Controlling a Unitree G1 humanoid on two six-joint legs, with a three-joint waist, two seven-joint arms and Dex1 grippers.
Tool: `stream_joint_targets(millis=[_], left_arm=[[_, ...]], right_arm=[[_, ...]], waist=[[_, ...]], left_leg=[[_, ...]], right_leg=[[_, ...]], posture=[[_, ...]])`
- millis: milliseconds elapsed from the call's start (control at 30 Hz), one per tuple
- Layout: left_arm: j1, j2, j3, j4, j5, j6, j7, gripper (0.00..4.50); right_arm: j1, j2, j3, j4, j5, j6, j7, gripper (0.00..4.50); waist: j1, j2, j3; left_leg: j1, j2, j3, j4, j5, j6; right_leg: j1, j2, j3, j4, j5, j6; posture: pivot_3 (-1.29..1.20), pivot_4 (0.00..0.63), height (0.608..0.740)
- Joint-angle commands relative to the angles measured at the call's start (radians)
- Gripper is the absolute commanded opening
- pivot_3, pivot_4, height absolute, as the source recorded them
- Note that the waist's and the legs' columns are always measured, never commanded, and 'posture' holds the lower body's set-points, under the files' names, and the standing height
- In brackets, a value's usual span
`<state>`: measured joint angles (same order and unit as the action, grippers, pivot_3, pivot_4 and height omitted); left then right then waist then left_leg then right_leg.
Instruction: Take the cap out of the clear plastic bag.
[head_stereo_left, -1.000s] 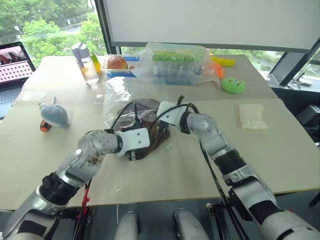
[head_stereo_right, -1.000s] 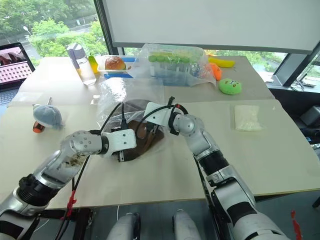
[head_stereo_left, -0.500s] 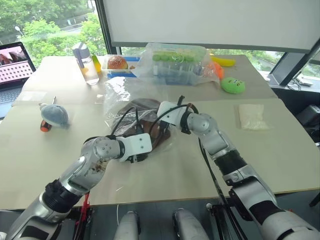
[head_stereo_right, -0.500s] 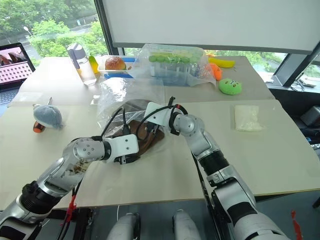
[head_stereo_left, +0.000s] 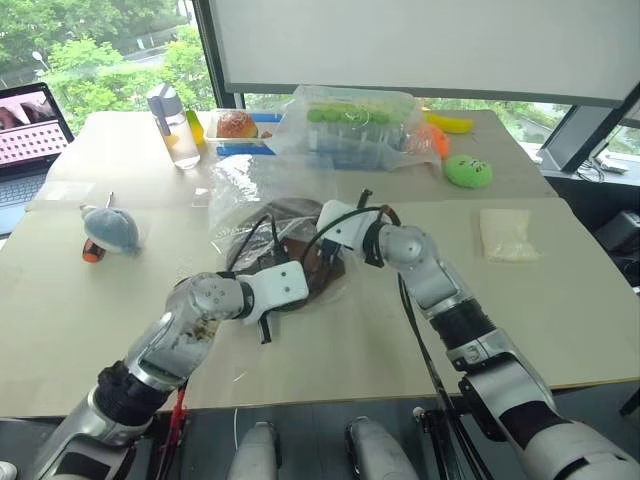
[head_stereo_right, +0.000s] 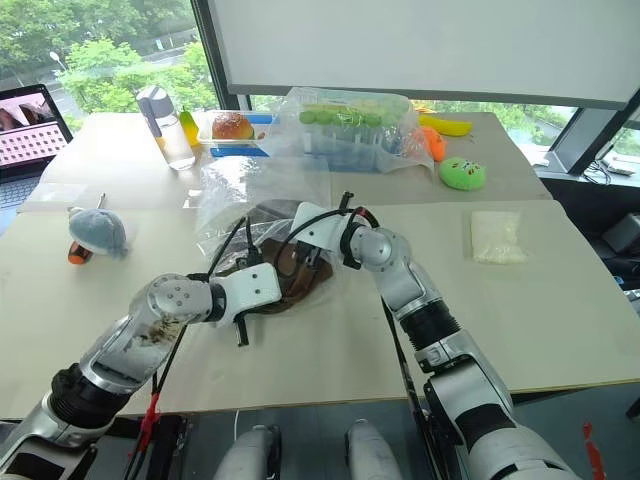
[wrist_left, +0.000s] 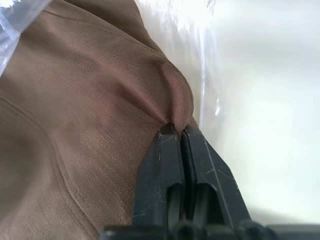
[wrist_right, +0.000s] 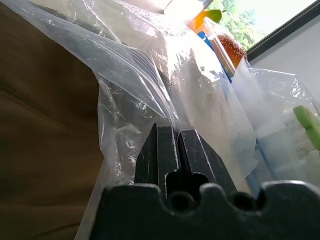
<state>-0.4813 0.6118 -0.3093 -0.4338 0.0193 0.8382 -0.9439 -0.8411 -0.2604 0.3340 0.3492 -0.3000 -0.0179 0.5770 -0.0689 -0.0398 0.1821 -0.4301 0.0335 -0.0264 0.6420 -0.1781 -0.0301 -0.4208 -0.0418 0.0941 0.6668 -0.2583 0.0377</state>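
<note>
step: extraction grip set – both tools engaged, cap not yet out
left tool (wrist_left: 176, 131): fingers pressed together on a pinched ridge of the cap's (wrist_left: 75, 125) brown fabric, right at the edge beside the bag film
right tool (wrist_right: 175, 131): fingers closed on a fold of the clear plastic bag (wrist_right: 130, 65), holding the upper layer up off the cap
cap location: mostly inside the bag at the middle of the tabletop (head_stereo_left: 560, 300), between the two tools; near edge at the bag mouth, toward the robot
bag location: lies flat on the tabletop, mouth facing the robot, far end toward the bulging bag of green and blue items (head_stereo_left: 350, 125)
how to do it well: pull the left tool back toward the robot, low and along the tabletop – keep the right tool anchored so the bag doesn't slide with the cap
watch: pinch looks shallow, only a small fold of fabric – judged likely to slip if yanked; go slow and steady
watch 2: check no plastic is caught in the left pinch; film lies just beside the fingertips, cannot tell if any is trapped
clutter: blue-grey fuzzy toy (head_stereo_left: 110, 228) well apart on the left, not in the pull path
</note>
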Motion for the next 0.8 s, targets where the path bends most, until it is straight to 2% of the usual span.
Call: stream_joint_targets(millis=[33, 233, 267, 300, 433, 533, 600, 667, 700, 800], left_arm=[[-0.082, 0.015, 0.094, -0.109, -0.138, 0.109, -0.061, 0.02], [-0.03, 0.144, 0.2, -0.193, -0.391, 0.172, -0.231, 0.02], [-0.036, 0.14, 0.222, -0.189, -0.421, 0.185, -0.222, 0.31], [-0.044, 0.14, 0.247, -0.185, -0.457, 0.205, -0.218, 0.31], [-0.051, 0.216, 0.366, -0.212, -0.677, 0.263, -0.329, 1.68], [-0.093, 0.22, 0.463, -0.187, -0.837, 0.298, -0.337, 2.72], [-0.172, 0.207, 0.563, -0.115, -1.014, 0.374, -0.293, 3.43], [-0.294, 0.196, 0.682, 0.035, -1.304, 0.417, -0.193, 3.43], [-0.337, 0.198, 0.722, 0.1, -1.404, 0.413, -0.149, 3.43], [-0.388, 0.215, 0.765, 0.191, -1.546, 0.394, -0.031, 3.43]], right_arm=[[-0.021, 0.013, -0.006, -0.028, 0.008, -0.021, -0.011, 0.0], [-0.034, 0.015, -0.007, -0.006, 0.01, -0.03, -0.015, 0.0], [-0.036, 0.014, -0.007, -0.002, 0.01, -0.032, -0.015, 0.0], [-0.038, 0.012, -0.007, 0.001, 0.01, -0.035, -0.015, 0.0], [-0.047, 0.014, -0.007, 0.019, 0.009, -0.045, -0.019, 0.0], [-0.051, 0.014, -0.008, 0.026, 0.01, -0.051, -0.02, 0.0], [-0.051, 0.013, -0.008, 0.027, 0.01, -0.052, -0.019, 0.0], [-0.05, 0.011, -0.009, 0.027, 0.01, -0.053, -0.018, 0.0], [-0.05, 0.011, -0.009, 0.027, 0.01, -0.053, -0.018, 0.0], [-0.049, 0.011, -0.009, 0.026, 0.01, -0.054, -0.017, 0.0]], waist=[[-0.001, 0.0, 0.0], [-0.006, 0.0, 0.0], [-0.004, 0.0, 0.0], [-0.003, 0.0, 0.0], [-0.002, 0.0, 0.0], [-0.001, 0.0, 0.0], [-0.001, 0.0, 0.0], [0.0, 0.0, 0.0], [0.0, 0.0, 0.0], [-0.006, 0.0, 0.0]], left_leg=[[0.0, 0.0, 0.0, 0.0, 0.0, 0.0], [0.0, 0.0, 0.0, 0.0, 0.0, 0.0], [0.0, 0.0, 0.0, 0.0, 0.0, 0.0], [0.0, 0.0, 0.0, 0.0, 0.0, 0.0], [0.0, 0.0, 0.0, 0.001, 0.0, 0.0], [0.0, 0.0, -0.001, 0.001, 0.0, 0.0], [0.0, 0.0, -0.001, 0.001, 0.0, 0.0], [0.0, 0.0, -0.001, 0.001, 0.0, 0.0], [0.0, 0.0, -0.002, 0.002, 0.0, 0.0], [0.001, 0.0, -0.002, 0.001, 0.0, 0.0]], right_leg=[[0.0, 0.0, 0.0, 0.0, 0.0, 0.0], [0.0, 0.0, 0.0, 0.0, 0.0, 0.0], [-0.001, 0.0, 0.0, 0.0, 0.0, 0.0], [0.0, 0.0, 0.0, 0.0, 0.0, 0.0], [0.001, 0.0, 0.0, -0.001, 0.0, 0.0], [0.0, 0.0, -0.001, -0.001, 0.0, 0.0], [0.001, 0.0, -0.001, -0.001, 0.0, 0.0], [0.001, 0.0, -0.001, 0.0, 0.0, 0.0], [0.001, 0.0, -0.002, 0.0, 0.0, 0.0], [0.001, -0.001, -0.002, 0.0, 0.0, 0.0]], posture=[[0.0, 0.15, 0.74], [0.0, 0.15, 0.74], [0.0, 0.15, 0.74], [0.0, 0.15, 0.74], [0.0, 0.15, 0.74], [0.0, 0.15, 0.74], [0.0, 0.15, 0.74], [0.0, 0.15, 0.74], [0.0, 0.15, 0.74], [0.0, 0.15, 0.74]])
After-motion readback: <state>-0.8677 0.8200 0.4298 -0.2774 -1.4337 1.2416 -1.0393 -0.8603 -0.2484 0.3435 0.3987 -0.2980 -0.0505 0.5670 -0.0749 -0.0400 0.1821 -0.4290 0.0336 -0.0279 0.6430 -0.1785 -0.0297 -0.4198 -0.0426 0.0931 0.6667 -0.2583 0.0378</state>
